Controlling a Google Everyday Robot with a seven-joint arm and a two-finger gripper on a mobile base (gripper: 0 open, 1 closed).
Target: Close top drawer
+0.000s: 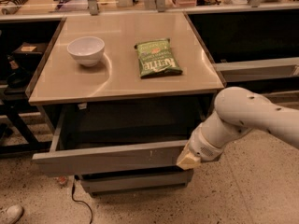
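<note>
The top drawer (107, 158) is a wide grey drawer under the tan tabletop (117, 80). It stands pulled out toward me, and its shallow interior (126, 125) is dark and looks empty. Its flat front panel has small white scuffs. My gripper (188, 160), on the end of the white arm (243, 115), is at the right end of that front panel, touching it or very close. A narrower grey drawer front (135, 181) sits below, pushed in.
A white bowl (86, 49) and a green chip bag (156, 58) lie on the tabletop. A grey counter (261, 69) stands to the right and dark shelving (18, 69) to the left. A black cable (79, 202) and a shoe (9, 213) lie on the speckled floor.
</note>
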